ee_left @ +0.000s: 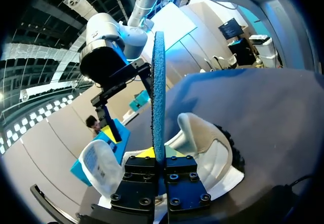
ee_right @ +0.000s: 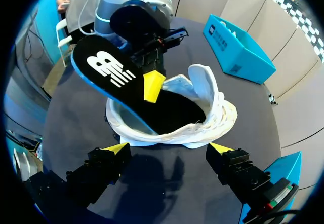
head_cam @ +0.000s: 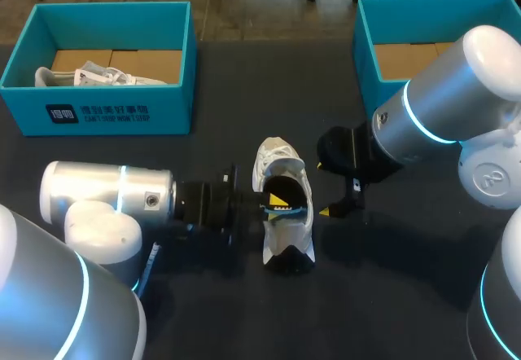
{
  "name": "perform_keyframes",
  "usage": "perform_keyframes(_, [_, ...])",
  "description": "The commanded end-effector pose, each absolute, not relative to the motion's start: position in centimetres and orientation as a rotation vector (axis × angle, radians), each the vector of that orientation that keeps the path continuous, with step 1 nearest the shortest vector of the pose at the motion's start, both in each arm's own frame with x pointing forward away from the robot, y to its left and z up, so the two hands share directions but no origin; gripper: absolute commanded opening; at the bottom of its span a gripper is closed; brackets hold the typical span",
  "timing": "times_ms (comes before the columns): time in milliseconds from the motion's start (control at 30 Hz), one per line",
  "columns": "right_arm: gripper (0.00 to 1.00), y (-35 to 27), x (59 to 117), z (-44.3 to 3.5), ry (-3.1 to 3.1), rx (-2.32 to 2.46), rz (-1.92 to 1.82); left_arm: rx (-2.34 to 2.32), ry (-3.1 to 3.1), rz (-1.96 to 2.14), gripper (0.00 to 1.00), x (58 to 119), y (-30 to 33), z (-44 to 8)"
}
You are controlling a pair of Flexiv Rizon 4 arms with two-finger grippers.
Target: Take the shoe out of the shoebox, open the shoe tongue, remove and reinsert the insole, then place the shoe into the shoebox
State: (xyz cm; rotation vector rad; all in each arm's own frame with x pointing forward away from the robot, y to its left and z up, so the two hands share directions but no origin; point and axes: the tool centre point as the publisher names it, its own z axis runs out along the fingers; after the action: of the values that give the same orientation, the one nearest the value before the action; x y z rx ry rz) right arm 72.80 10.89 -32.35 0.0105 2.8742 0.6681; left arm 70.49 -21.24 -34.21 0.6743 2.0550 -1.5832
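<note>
- A dark table [head_cam: 244, 91] carried everything.
- Two shoes: one white shoe [head_cam: 278, 155] lay mid-table with its mouth spread open. The second shoe [head_cam: 89, 75] sat in the left shoebox.
- Two teal shoeboxes stood beyond the shoe: the left shoebox [head_cam: 106, 109] off to its left and the right shoebox [head_cam: 366, 59] off to its right.
- One insole [ee_right: 109, 69], black above and blue beneath, had one end raised out of the shoe and the other end inside it.
- Two grippers: the left gripper [head_cam: 277, 205], over the shoe, pinched the insole. The right gripper [ee_right: 169, 148], just right of the shoe, had its fingers spread and held nothing.
</note>
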Motion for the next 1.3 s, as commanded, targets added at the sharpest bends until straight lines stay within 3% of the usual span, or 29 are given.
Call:
perform_keyframes(33, [1.00,11.0,72.7,-32.5,2.872,0.013,0.664,0.666,2.061,-1.554,0.00,70.8,-21.6,-34.3])
perform_keyframes(267, [1.00,11.0,72.7,-32.5,2.872,0.013,0.664,0.649,2.065,-1.561,0.00,71.1,-21.7,-33.9])
perform_keyframes(367, [1.00,11.0,72.7,-32.5,2.872,0.013,0.664,0.652,2.064,-1.574,0.29,70.7,-21.5,-33.3])
perform_keyframes(467, [1.00,11.0,72.7,-32.5,2.872,0.013,0.664,0.660,2.056,-1.577,0.20,70.3,-21.1,-32.5])
perform_keyframes(967, [1.00,11.0,72.7,-32.5,2.872,0.013,0.664,0.668,2.098,-1.602,0.29,69.5,-20.3,-31.5])
perform_keyframes(1033, [1.00,11.0,72.7,-32.5,2.872,0.013,0.664,0.672,2.111,-1.602,0.26,69.4,-20.3,-31.6])
perform_keyframes(1167, [1.00,11.0,72.7,-32.5,2.872,0.013,0.664,0.692,2.129,-1.586,0.00,69.2,-20.6,-32.1])
perform_keyframes(1300, [1.00,11.0,72.7,-32.5,2.872,0.013,0.664,0.719,2.141,-1.555,0.00,69.4,-21.0,-32.9])
